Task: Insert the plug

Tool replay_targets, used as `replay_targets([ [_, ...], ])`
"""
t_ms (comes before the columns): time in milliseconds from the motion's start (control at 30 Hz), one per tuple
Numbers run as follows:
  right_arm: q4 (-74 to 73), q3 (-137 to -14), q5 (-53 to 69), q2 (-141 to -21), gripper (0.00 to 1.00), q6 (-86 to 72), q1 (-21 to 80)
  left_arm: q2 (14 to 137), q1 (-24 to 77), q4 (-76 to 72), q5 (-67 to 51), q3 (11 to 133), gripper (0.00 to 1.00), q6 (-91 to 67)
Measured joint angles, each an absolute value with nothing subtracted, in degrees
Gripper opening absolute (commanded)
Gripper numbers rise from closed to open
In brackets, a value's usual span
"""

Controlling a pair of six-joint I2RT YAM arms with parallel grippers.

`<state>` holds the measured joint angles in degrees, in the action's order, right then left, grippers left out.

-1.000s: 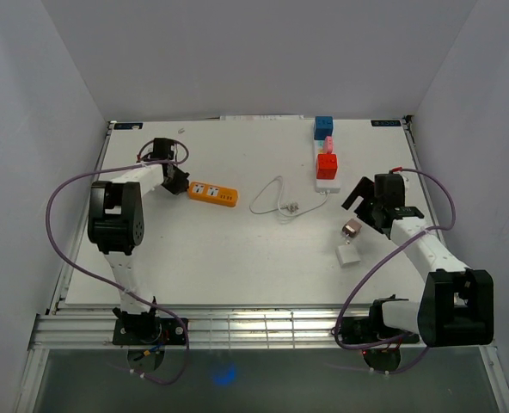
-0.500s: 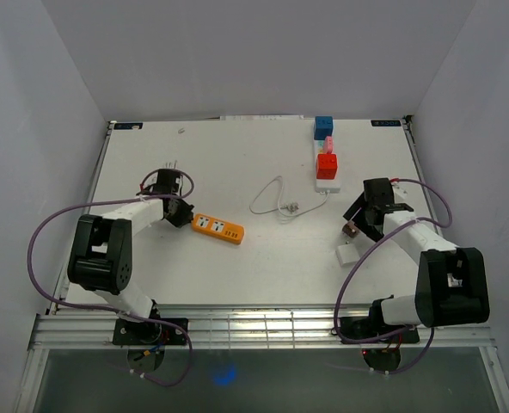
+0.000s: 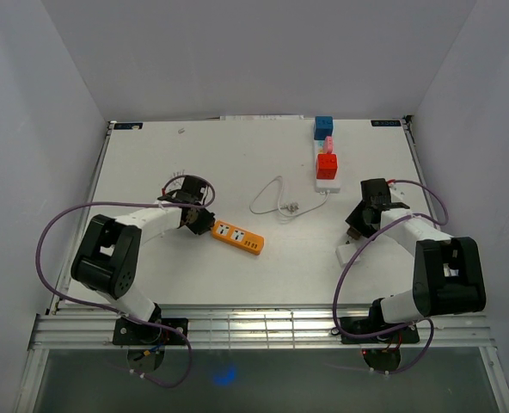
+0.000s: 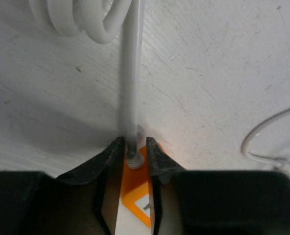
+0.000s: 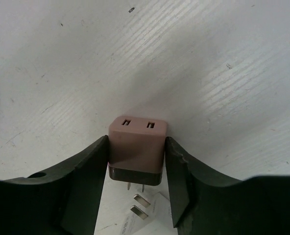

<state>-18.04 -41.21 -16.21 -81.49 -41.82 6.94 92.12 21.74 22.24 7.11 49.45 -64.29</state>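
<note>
Two tools of mine are at work, and both have shifted within the last second. My right tool has dropped from its hover down to the worktop and narrowed from wide open to roughly halfway. Its fingers now flank the brown plug and look to press on both sides, though I cannot tell how firm that hold is. The plug lies at the right of the worktop, prongs toward my wrist, with a white adapter just beside it. My left tool is slightly open around the corded end of the orange power strip and has dragged it from the far left toward the middle, its white cord stretching ahead in the wrist view. Further out, a white power strip carrying red, pink and blue blocks and a loose thin cable lie where they were. I judge that the sockets are now closer to the plug and the grasp is nearly made. Nothing is inserted yet, and the prongs must next be turned toward the orange strip.
</note>
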Motion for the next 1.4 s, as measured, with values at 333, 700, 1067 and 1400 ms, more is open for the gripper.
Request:
replay_targets([
  [333, -13.7, -40.8, -14.2, -79.4, 0.23, -37.3, 6.9, 91.2, 21.9, 27.6, 10.7, 52.2, 0.93, -61.5],
  [700, 1.6, -33.7, 8.8, -68.9, 0.1, -22.4, 8.4, 84.3, 21.8, 32.2, 6.8, 57.2, 0.98, -48.7],
  [1067, 17.5, -27.1, 21.6, -62.7, 0.08, -7.9, 28.3, 83.6, 21.8, 34.3, -12.9, 73.3, 0.98, -36.4],
  [1400, 25.3, -25.3, 29.4, -62.5, 0.08, 3.6, 37.8, 84.4, 23.7, 36.2, -23.0, 73.4, 0.98, -33.9],
])
